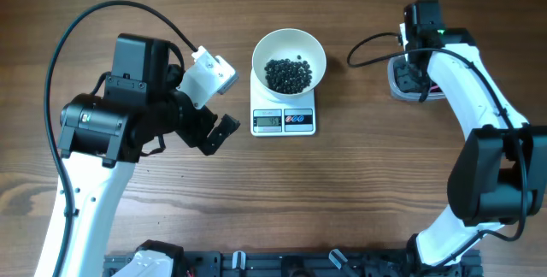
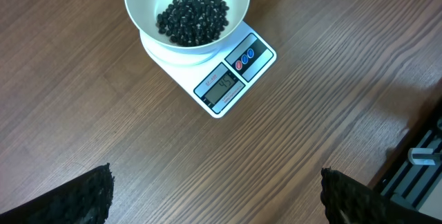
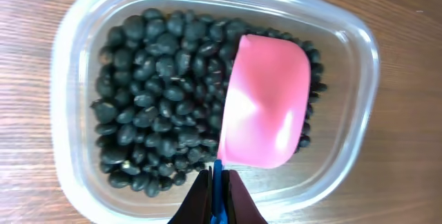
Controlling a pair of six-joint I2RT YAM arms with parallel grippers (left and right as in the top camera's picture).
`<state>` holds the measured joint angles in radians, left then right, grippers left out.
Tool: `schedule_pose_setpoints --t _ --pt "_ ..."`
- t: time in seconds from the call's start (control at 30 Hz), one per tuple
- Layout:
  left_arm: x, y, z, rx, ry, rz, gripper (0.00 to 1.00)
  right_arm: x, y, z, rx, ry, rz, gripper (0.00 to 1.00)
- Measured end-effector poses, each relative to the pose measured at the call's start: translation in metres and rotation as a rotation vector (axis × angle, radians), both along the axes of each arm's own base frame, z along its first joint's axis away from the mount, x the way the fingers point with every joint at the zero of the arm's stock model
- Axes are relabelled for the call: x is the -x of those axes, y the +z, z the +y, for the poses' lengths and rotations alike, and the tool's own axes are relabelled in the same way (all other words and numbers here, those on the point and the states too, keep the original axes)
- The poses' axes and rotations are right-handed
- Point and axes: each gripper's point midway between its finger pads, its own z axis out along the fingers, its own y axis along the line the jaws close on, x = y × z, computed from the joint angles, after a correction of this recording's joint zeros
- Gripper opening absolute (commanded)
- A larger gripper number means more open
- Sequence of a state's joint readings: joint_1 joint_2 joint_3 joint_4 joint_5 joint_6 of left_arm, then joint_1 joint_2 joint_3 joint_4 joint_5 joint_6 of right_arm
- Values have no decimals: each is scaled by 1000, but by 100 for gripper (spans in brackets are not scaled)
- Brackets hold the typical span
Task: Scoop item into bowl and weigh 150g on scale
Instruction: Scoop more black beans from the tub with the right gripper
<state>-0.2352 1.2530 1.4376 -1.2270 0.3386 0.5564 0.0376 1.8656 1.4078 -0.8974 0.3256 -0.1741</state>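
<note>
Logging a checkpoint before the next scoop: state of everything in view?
bowl: on the scale, beans inside
scale: on, digits showing
tub: open, partly filled with beans
pink scoop: in the tub, on the beans
left tool: open, empty
right tool: shut on pink scoop handle

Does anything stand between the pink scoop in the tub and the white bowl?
Nothing lies on the table between tub and bowl. The black cable loop there hangs from the right arm and moves along with it.
</note>
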Motion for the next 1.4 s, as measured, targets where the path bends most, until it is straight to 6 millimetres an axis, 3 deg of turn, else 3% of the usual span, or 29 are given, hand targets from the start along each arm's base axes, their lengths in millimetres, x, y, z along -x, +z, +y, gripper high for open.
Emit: schedule_pose_setpoints --t 0.13,0.3,0.6,0.8,1.0,1.4 --pt "0 0 0 0 0 0 100 2 3 1 -100 -16 13 4" --pt "0 0 0 0 0 0 100 0 7 3 -348 -66 -8 4" --pt "0 0 0 0 0 0 100 10 15 -10 -656 -214 -26 4" --pt "0 0 0 0 0 0 100 14 17 -9 -751 -285 -19 4" --pt "0 0 0 0 0 0 100 10 7 -7 -827 -391 9 4" --pt "0 0 0 0 0 0 100 16 6 -37 -1076 -590 -10 4"
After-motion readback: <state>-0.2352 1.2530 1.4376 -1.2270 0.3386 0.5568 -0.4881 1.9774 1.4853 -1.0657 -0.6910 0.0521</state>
